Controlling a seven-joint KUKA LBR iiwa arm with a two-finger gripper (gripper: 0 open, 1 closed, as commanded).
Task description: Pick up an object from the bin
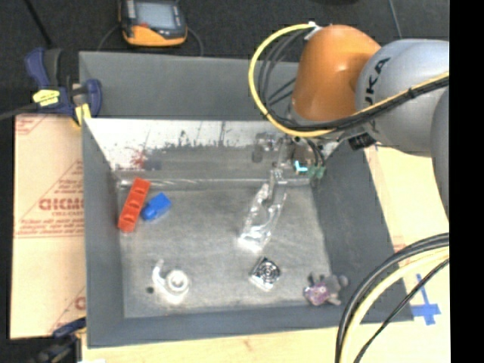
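Observation:
My gripper (257, 229) reaches down from under the arm's orange cover into the middle of the bin, its tip close to the floor. Nothing shows in its grasp. Just in front of its tip, toward the bin's near wall, lies a small shiny silver metal piece (265, 273). A small purple object (324, 290) rests in the near right corner, apart from the gripper.
At the left side lie an orange-red ridged block (134, 204) and a small blue piece (156, 207) touching it. A white and clear round object (171, 282) sits near the front left. The arm and its cables overhang the bin's right side.

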